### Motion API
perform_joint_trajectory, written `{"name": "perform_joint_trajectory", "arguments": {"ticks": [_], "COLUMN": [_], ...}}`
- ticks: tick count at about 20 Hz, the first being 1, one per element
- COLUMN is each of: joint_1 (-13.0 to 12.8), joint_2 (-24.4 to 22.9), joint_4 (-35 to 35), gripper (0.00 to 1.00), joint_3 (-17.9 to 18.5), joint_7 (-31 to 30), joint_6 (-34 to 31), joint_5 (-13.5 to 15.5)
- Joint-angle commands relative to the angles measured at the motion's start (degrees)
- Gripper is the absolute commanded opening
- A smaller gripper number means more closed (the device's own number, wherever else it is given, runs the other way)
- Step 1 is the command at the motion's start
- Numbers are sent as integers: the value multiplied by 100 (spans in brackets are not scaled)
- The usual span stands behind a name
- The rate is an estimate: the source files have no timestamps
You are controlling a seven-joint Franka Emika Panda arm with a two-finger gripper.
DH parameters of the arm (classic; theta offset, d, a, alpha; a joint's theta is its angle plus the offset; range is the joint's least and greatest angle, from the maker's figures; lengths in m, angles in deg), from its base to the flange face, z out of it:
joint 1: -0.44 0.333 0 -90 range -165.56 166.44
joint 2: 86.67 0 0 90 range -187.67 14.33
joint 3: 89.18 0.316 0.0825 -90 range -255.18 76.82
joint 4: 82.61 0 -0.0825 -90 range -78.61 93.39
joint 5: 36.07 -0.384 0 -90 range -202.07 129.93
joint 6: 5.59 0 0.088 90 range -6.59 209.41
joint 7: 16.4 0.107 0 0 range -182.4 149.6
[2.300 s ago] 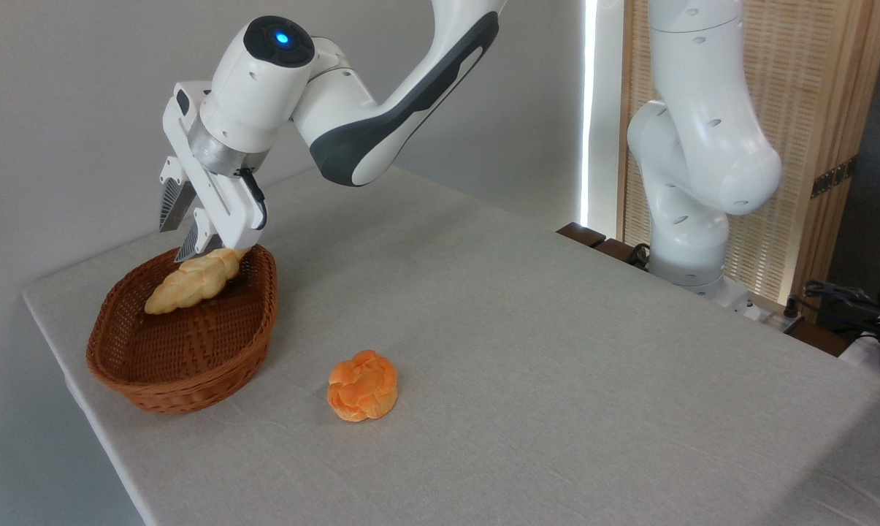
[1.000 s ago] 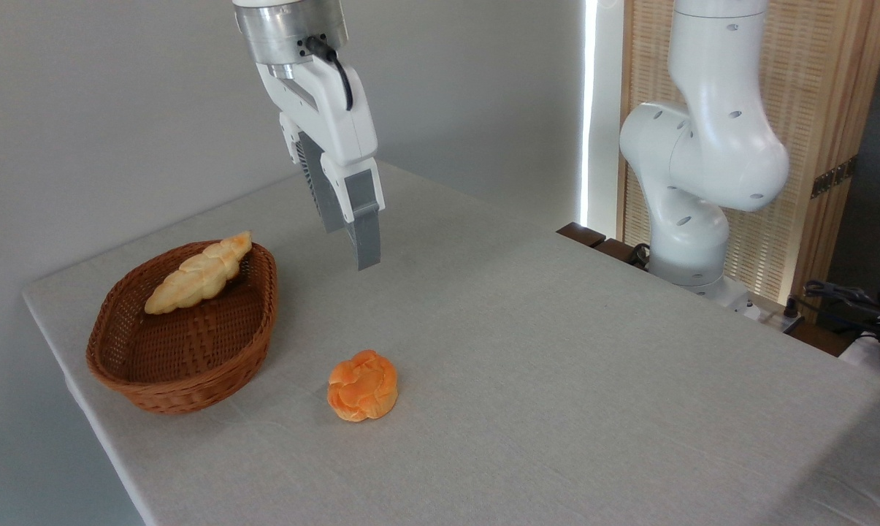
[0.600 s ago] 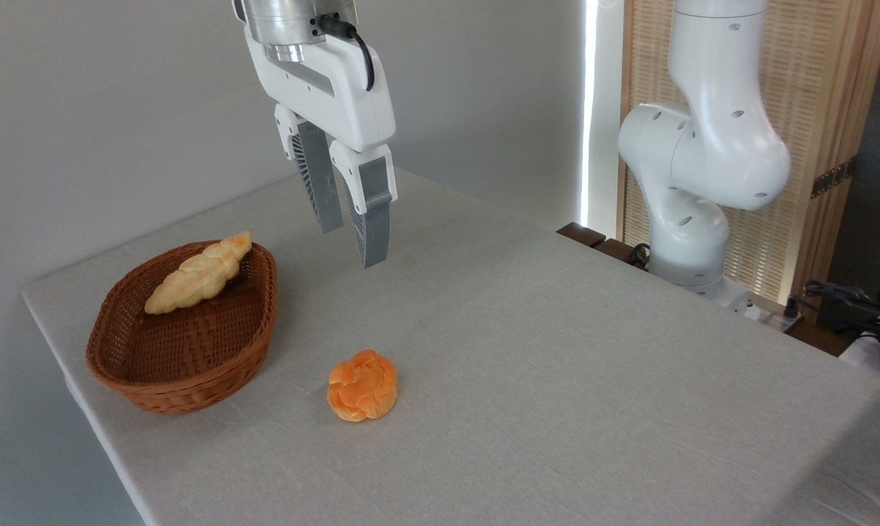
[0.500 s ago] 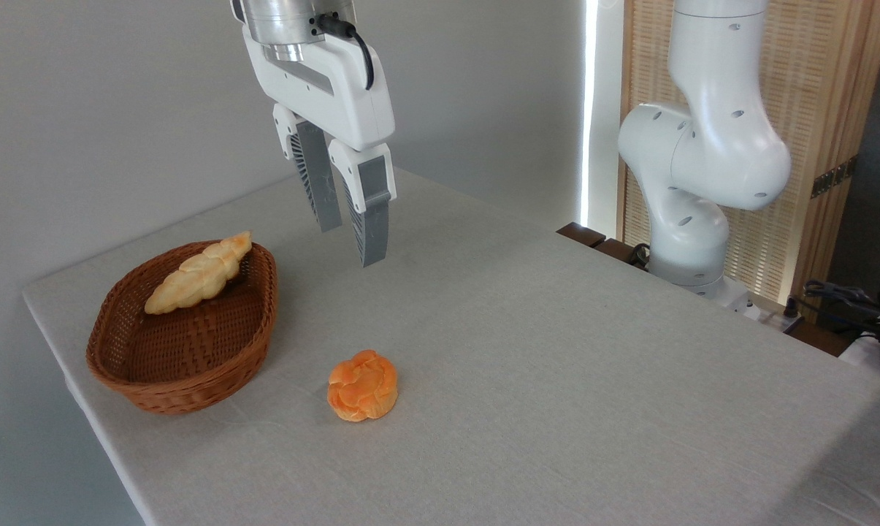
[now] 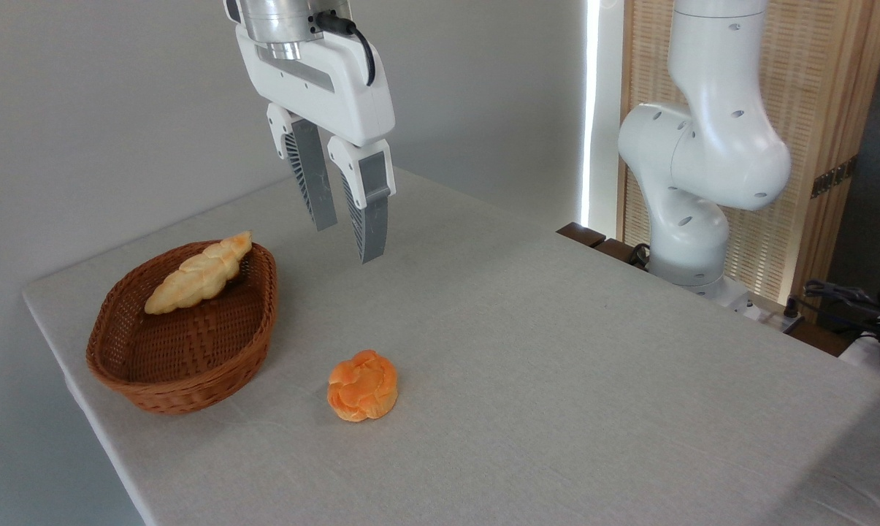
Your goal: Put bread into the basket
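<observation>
The bread (image 5: 198, 272), a long braided golden loaf, lies in the oval brown wicker basket (image 5: 184, 343) at the table's left end, leaning on the far wall with its upper tip over the rim. My gripper (image 5: 347, 242) hangs well above the table, to the right of the basket and clear of it. Its two grey fingers point down and stand apart with nothing between them, so it is open.
A round knotted orange bun (image 5: 363, 385) sits on the grey tablecloth in front of the gripper, right of the basket. A second arm's white base (image 5: 691, 241) stands at the table's far right edge. The table's left edge runs close by the basket.
Since the earliest frame the gripper has let go of the bread, risen and swung right away from the basket. In that time it has turned so both fingers show apart.
</observation>
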Motion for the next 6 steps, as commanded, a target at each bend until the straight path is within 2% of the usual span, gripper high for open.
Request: {"name": "perform_joint_trajectory", "arguments": {"ticks": [1, 6], "joint_1": [31, 31], "joint_2": [1, 10], "joint_4": [-86, -86], "gripper": [100, 100], "joint_3": [-18, -18], "joint_7": [-64, -64], "joint_6": [-113, -113], "joint_5": [-11, -29]}}
